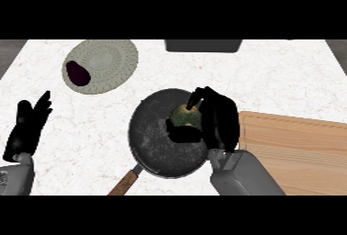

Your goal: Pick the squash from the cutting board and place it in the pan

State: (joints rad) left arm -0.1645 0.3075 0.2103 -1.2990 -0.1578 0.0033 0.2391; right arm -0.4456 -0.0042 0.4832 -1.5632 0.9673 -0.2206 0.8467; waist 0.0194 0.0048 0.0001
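Right robot hand [218, 120] clamped on squash [184, 116], fingers wrapping from its 3 o'clock side, forearm along cutting board [298, 151] edge. Squash over pan [152, 147], toward pan's 2 o'clock. You probably lower and release next. Left robot hand [27, 128] open, resting at 9 o'clock.

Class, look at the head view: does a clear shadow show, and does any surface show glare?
Head view: no clear shadow shows; the dark shape just below the squash, which the right hand curls round, is that hand's thumb; the white counter is evenly lit, no glare; the pan shows only dull speckles.
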